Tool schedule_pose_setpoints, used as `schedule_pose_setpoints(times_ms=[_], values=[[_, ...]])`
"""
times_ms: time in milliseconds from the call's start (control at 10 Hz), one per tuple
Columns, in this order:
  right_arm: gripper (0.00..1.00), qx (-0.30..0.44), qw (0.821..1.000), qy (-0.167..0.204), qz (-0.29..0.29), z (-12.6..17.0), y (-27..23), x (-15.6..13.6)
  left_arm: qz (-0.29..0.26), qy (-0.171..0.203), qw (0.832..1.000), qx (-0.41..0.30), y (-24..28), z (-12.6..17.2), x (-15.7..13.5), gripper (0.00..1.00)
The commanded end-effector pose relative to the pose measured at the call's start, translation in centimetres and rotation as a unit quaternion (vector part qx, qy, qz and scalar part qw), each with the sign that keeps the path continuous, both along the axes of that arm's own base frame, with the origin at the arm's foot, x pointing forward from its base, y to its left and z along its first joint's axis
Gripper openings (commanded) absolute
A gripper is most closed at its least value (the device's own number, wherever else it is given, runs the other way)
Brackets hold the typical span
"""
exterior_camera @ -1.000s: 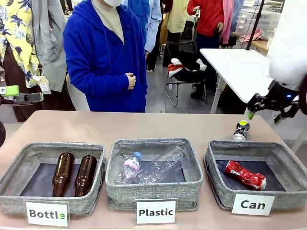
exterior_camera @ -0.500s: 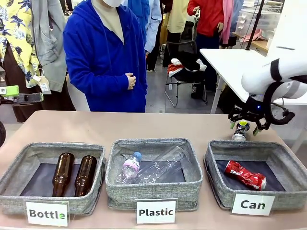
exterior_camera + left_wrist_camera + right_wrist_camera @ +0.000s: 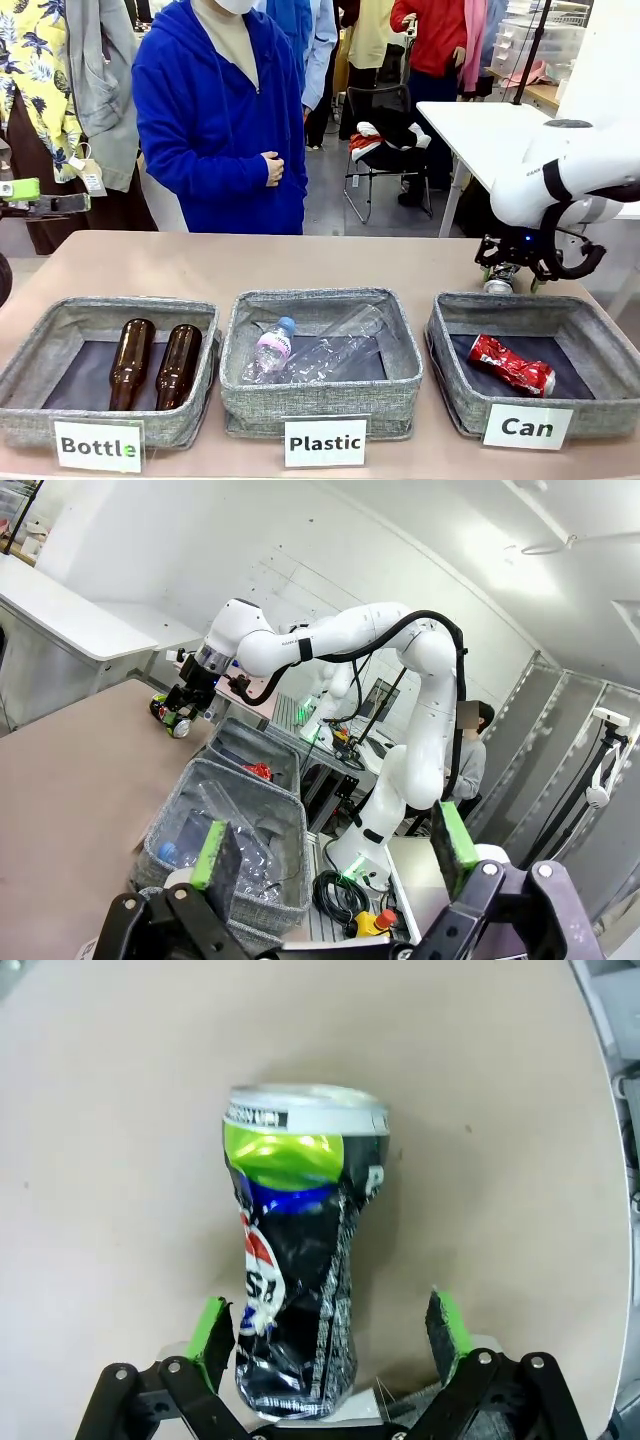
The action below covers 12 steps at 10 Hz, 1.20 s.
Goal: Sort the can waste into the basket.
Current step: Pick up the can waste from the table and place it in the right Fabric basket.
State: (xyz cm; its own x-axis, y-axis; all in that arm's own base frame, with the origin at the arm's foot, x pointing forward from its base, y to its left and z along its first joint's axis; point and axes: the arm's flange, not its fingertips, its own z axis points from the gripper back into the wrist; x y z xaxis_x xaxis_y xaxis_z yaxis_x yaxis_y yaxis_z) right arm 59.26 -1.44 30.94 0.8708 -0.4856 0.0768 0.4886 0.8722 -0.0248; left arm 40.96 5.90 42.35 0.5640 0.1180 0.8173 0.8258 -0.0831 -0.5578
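A dented black can with green and silver lies on the table just behind the grey basket signed "Can". My right gripper is down over it, open. In the right wrist view the black can has its near end between the green pads; the left pad is close to it and the right pad stands apart. A crushed red can lies inside the basket. My left gripper is open and holds nothing, off the table's left side.
The "Plastic" basket holds clear bottles and the "Bottle" basket holds two brown glass bottles. A person in a blue hoodie stands at the far edge. Bare tabletop runs behind the baskets.
My right arm has swung in from the right and come down, so its open fingers now straddle the black can. The cans, the baskets and the left arm are unmoved.
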Motion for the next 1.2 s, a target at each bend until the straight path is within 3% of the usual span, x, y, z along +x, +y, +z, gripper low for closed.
schedule_pose_setpoints(times_ms=[0,600,700,800,900,1000,1100], values=[[1.00,-0.022,0.999,-0.023,-0.013,-0.77,0.15,1.04,-0.003,0.003,1.000,0.007,-0.03,0.28,-0.26,1.00],[1.00,-0.024,0.999,-0.036,-0.012,-1.14,-0.13,1.25,-0.003,0.003,1.000,0.007,-0.03,0.28,-0.26,1.00],[0.40,-0.015,0.999,-0.038,-0.010,-1.09,-0.13,1.18,-0.003,0.003,1.000,0.007,-0.03,0.28,-0.26,1.00],[0.40,-0.009,0.999,-0.037,-0.010,-1.05,-0.15,1.20,-0.003,0.003,1.000,0.007,-0.03,0.28,-0.26,1.00],[0.00,-0.008,0.999,-0.036,-0.010,-0.99,-0.10,1.20,-0.003,0.003,1.000,0.007,-0.03,0.28,-0.26,1.00],[0.36,-0.013,0.999,-0.032,-0.007,-0.96,0.07,1.27,-0.003,0.003,1.000,0.007,-0.03,0.28,-0.26,1.00],[0.00,-0.012,0.999,-0.030,-0.002,-0.92,0.21,1.30,-0.003,0.003,1.000,0.007,-0.03,0.28,-0.26,1.00]])
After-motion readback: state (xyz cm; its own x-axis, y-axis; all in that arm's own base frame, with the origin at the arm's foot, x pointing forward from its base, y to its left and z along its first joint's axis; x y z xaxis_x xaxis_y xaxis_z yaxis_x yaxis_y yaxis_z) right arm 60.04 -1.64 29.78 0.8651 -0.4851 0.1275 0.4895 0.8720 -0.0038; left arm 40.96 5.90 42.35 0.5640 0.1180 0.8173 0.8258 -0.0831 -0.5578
